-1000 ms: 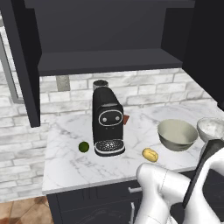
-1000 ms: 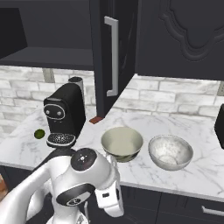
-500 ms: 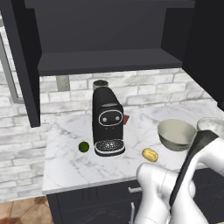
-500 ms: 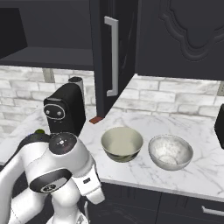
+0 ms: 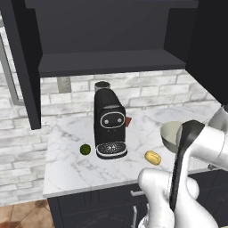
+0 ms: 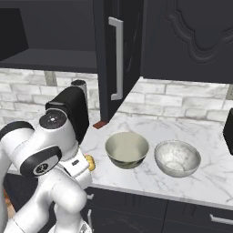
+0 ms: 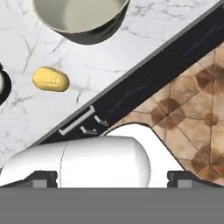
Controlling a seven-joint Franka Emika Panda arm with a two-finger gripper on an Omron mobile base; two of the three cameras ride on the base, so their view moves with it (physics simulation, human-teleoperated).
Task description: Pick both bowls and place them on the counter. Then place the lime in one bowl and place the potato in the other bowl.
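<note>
The olive-beige bowl and the white-grey marbled bowl stand side by side on the marble counter. In the left base view my arm covers most of the olive bowl. The yellow potato lies near the counter's front edge, and the dark green lime sits left of the coffee machine. My gripper is open, hanging off the counter's front edge over the floor with nothing between its fingertips. In the hand view the potato and the olive bowl lie ahead of it.
A black coffee machine stands mid-counter between lime and potato. Above it is a dark shelf, and an open cabinet door with a steel handle hangs right of it. Dark drawer fronts and a brown tiled floor lie below the counter edge.
My arm has swung leftward: its dark forearm now crosses the bowls in the left base view, and the shoulder has turned in the right base view. The bowls, lime and potato have not moved.
</note>
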